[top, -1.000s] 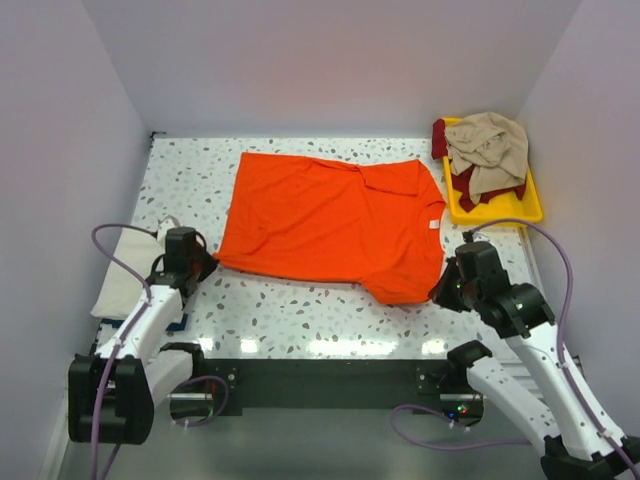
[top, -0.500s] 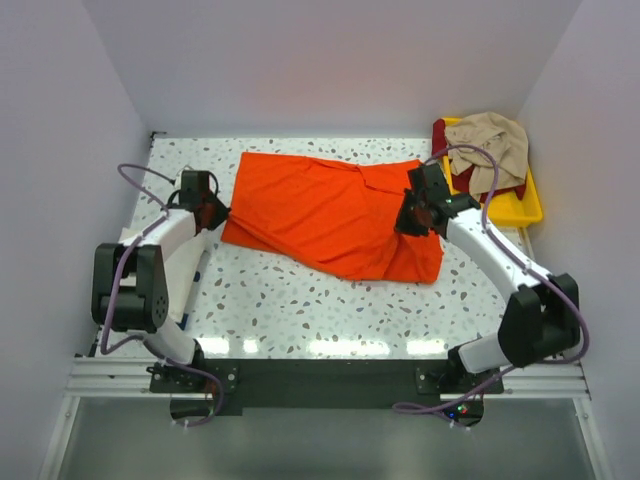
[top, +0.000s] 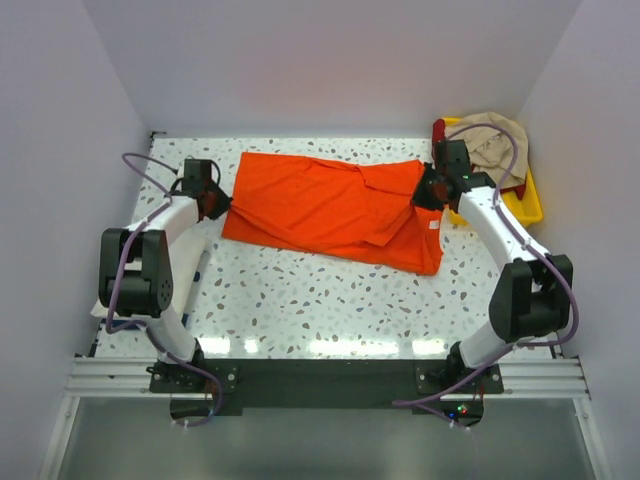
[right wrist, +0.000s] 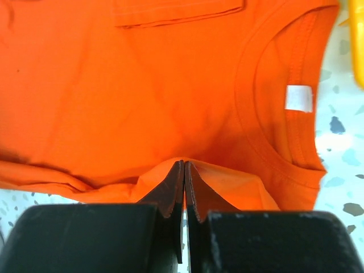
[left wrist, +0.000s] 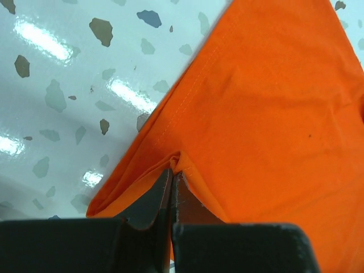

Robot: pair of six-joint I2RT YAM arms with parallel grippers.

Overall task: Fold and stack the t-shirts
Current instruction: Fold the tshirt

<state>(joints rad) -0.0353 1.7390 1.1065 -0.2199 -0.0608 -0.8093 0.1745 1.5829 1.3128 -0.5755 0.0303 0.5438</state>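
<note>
Left gripper [left wrist: 172,176] and right gripper [right wrist: 183,170] each pinch tight a fold of the orange t-shirt [top: 330,210], which lies partly folded across the speckled table [top: 300,300], while farther back a beige tee [top: 495,145] and dark red tee [top: 440,133] sit heaped in the yellow tray [top: 528,208].

orange t-shirt [top: 320,205] folded lengthwise; beige t-shirt [top: 495,143] crumpled.

The far middle of the table [top: 300,290] is being covered by a t-shirt [top: 330,210], doubled over on itself. Its left edge is being pinched by the left gripper [left wrist: 172,173], its right edge, near the collar, by the right gripper [right wrist: 183,168]. Just right of it, in the far right corner, a heap of other t-shirts [top: 495,145] is being carried in a tray [top: 525,208].
</note>
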